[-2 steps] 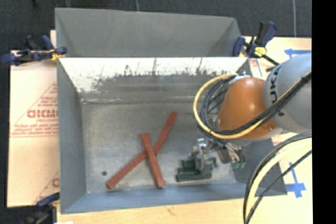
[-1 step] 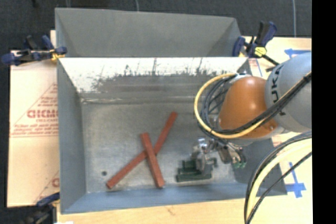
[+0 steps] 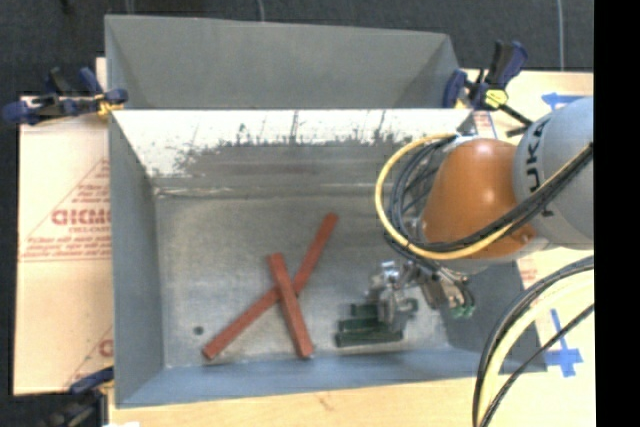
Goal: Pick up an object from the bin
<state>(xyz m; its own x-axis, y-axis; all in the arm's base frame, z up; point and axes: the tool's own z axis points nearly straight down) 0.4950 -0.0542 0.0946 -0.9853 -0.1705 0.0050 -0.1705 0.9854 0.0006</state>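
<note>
Thing: dark green blocky piece (image 3: 366, 327), near right of bin (image 3: 200, 235).
Pincer (image 3: 393, 293): over it; you cannot tell its grip.
Arm (image 3: 560, 185): you read "UK".

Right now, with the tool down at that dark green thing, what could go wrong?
The dark green piece lies in the near right corner, close to the bin wall; the tool, right above it, might scrape that wall or shove the piece along. The crossed red-brown sticks lie just left of it, so a sideways nudge could drag one along.
</note>
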